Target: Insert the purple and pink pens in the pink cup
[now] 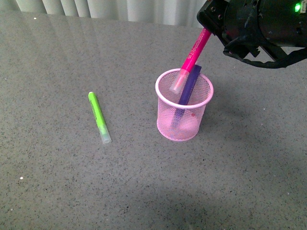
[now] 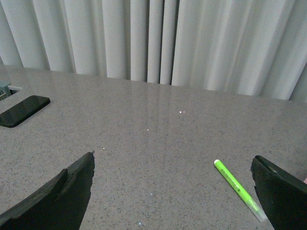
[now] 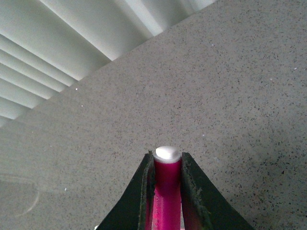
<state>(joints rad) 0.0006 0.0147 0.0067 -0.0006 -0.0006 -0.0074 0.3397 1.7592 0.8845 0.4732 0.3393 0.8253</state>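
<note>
Grey speckled stone table (image 1: 57, 182) fills the front view, and the black right gripper (image 3: 167, 184) at the upper right is clamped on the bright pink pen (image 1: 194, 53), tilting it so its clear cap dips into the light pink wire-mesh cup (image 1: 184, 122) at the middle. Leaning inside that cup is the dark purple pen (image 1: 190, 86). At middle left the lime-green marker (image 1: 99, 118) lies flat, not needed, and the left gripper (image 2: 180, 191) waits with its jaws wide apart.

A lime-green marker (image 1: 99, 118) lies flat on the grey speckled table (image 1: 57, 182), clear cap toward the camera, pale curtains (image 2: 158, 40) hang behind, and a dark phone-like slab (image 2: 21, 110) rests far off.
</note>
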